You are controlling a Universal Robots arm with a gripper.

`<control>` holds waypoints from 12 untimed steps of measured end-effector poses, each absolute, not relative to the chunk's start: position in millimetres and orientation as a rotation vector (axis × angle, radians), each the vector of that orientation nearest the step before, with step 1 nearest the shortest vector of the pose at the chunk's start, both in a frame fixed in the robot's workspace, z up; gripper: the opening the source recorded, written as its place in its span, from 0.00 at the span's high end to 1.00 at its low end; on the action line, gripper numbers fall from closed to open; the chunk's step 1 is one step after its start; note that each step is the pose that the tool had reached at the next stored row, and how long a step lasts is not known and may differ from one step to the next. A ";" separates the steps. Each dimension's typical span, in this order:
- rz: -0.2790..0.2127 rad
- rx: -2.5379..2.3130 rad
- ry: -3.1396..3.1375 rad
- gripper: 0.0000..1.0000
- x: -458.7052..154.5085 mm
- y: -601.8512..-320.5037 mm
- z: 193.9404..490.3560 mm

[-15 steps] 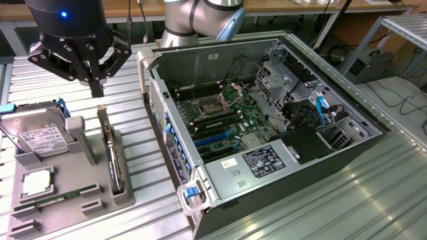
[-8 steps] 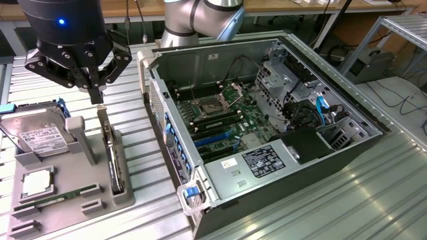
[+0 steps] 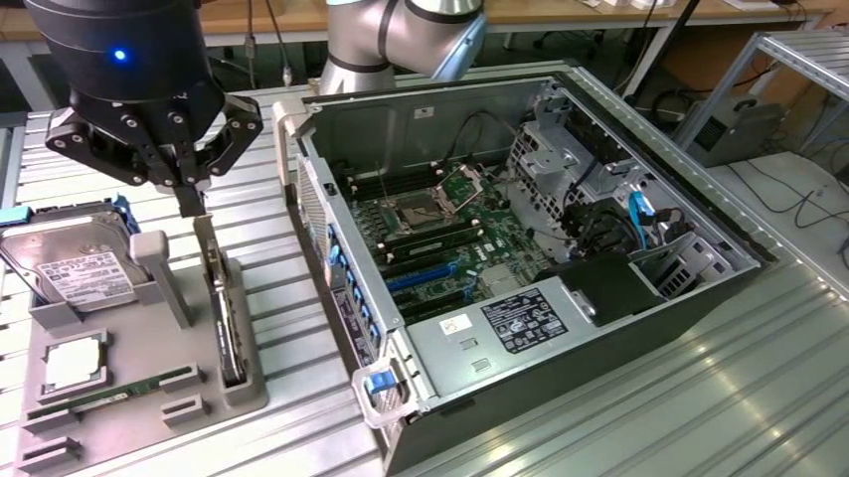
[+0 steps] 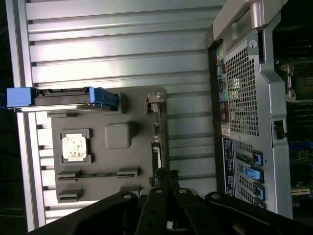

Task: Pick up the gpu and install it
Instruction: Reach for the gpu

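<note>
The gpu (image 3: 221, 298) stands on its long edge in a slot of the grey holder tray (image 3: 247, 396) at the exterior view's left, its silver end bracket toward the far end. My gripper (image 3: 194, 204) hangs well above the card, over about its middle, with its two thin fingers pressed together and nothing between them. In the wrist view the gpu (image 4: 157, 139) is a narrow strip seen edge-on, running out from under the shut gripper (image 4: 165, 178). The open computer case (image 3: 690, 234) lies on its side to the right, motherboard (image 3: 438, 234) exposed.
The tray also holds a silver hard drive (image 3: 74, 270) in a blue frame, a square processor chip (image 3: 74, 364) and a green memory stick (image 3: 113, 394). The case's rear wall (image 4: 244, 88) stands close beside the tray. Everything rests on a ribbed metal table (image 3: 743, 397).
</note>
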State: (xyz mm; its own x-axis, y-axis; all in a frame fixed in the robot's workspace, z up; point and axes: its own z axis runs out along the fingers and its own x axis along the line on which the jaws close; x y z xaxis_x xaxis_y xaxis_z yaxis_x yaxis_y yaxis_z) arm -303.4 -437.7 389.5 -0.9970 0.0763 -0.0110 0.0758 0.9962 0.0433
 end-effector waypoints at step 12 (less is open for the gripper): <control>0.067 0.119 3.126 0.89 -309.1 -442.2 389.1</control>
State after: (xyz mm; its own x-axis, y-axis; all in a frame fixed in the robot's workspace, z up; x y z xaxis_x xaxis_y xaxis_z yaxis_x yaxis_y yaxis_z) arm -309.1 -442.2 389.1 -0.9970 0.0764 -0.0110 0.0758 0.9962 0.0434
